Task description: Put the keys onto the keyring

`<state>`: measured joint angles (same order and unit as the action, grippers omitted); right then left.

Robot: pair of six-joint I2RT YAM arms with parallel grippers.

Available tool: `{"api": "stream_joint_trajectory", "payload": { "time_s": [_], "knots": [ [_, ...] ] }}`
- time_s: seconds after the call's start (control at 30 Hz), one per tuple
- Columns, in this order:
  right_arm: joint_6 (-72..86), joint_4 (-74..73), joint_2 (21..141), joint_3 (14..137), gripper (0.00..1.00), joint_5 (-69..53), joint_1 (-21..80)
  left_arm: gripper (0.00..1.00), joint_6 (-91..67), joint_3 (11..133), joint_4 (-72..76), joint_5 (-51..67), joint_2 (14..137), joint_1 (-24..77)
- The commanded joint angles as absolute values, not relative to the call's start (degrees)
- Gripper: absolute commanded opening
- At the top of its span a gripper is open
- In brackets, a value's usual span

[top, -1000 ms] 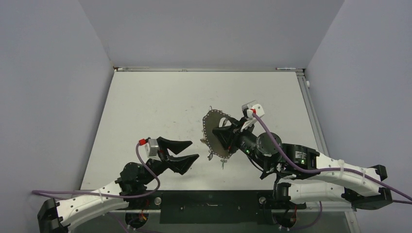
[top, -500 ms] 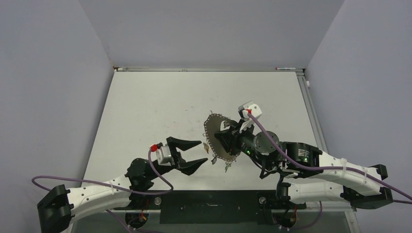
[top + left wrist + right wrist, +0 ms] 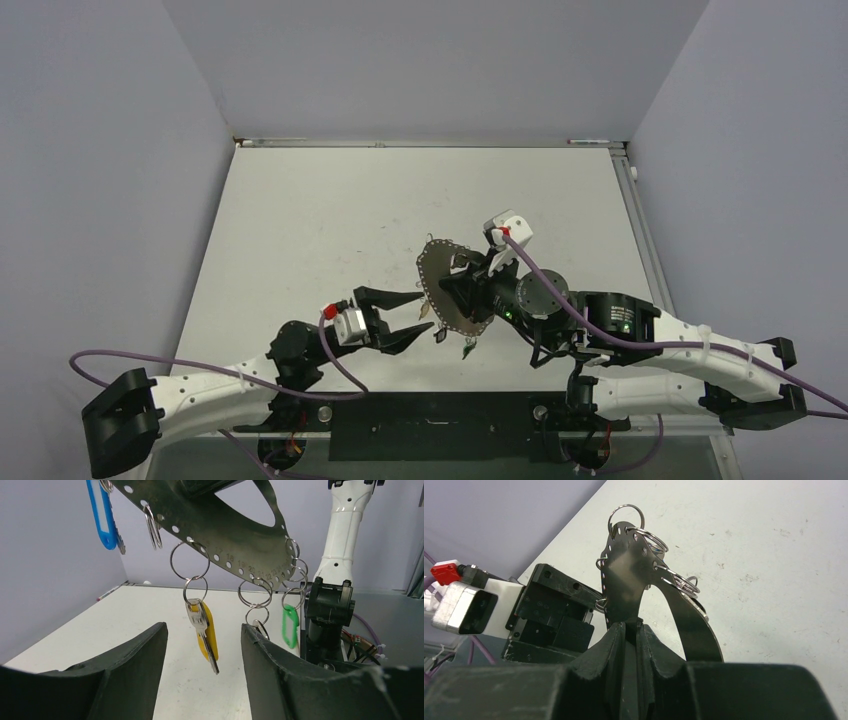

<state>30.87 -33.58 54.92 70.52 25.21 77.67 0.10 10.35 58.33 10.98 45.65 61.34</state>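
Metal held only at one spot is the weak point here. The keyring (image 3: 225, 527), a thin perforated plate with a cut-out, is pinched by the right gripper (image 3: 629, 630), whose jaws are pressed together flat on the plate. It is lifted above the table (image 3: 300, 220), and the keys hang under it on small split rings (image 3: 189, 562).

The left gripper (image 3: 203, 628) has its jaws apart, one finger on each side of the yellow key (image 3: 206, 636), and touches nothing as far as one can see.

This key hangs freely, so if one finger reaches it first, it will probably swing or turn away, and the jaws may close on air or only on its edge. The neighbouring ring and the green tag (image 3: 290, 625) are near the right-hand finger and could be caught together with it. A strong pull on the key may also twist the plate or make it slip in the right gripper's narrow pinch.
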Motion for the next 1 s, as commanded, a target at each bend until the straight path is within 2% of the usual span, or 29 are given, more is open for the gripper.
{"api": "stream_joint_trajectory", "payload": {
  "time_s": [0.0,0.2,0.3,0.43,0.6,0.73,0.87,0.97],
  "knots": [
    [31.3,-31.4,55.0,73.9,0.06,24.7,77.6,0.49,1.4,13.5,62.5,11.7,48.2,61.3],
    [31.4,-31.4,54.7,73.8,0.06,24.4,77.5,0.26,1.0,15.1,61.3,9.3,49.9,61.2],
    [31.5,-31.2,54.4,73.4,0.06,24.7,77.5,0.06,0.5,15.6,59.8,7.1,49.9,61.3],
    [32.1,-30.9,53.5,72.1,0.06,26.1,77.6,0.01,-0.5,17.6,53.3,5.9,48.1,61.3],
    [35.2,-30.2,50.9,67.5,0.11,30.7,77.6,0.00,-4.1,23.1,36.1,2.9,43.7,61.9],
    [39.1,-30.6,48.7,63.0,0.26,35.3,77.5,0.00,-7.6,27.4,19.9,0.6,40.2,62.5],
    [44.5,-32.5,47.0,59.0,0.54,38.4,77.5,0.00,-12.4,32.7,3.6,-2.7,38.4,63.1],
    [46.9,-33.8,46.3,56.9,0.68,38.9,77.4,0.00,-14.9,36.7,-5.9,-4.4,39.0,64.7]
  ]
}}
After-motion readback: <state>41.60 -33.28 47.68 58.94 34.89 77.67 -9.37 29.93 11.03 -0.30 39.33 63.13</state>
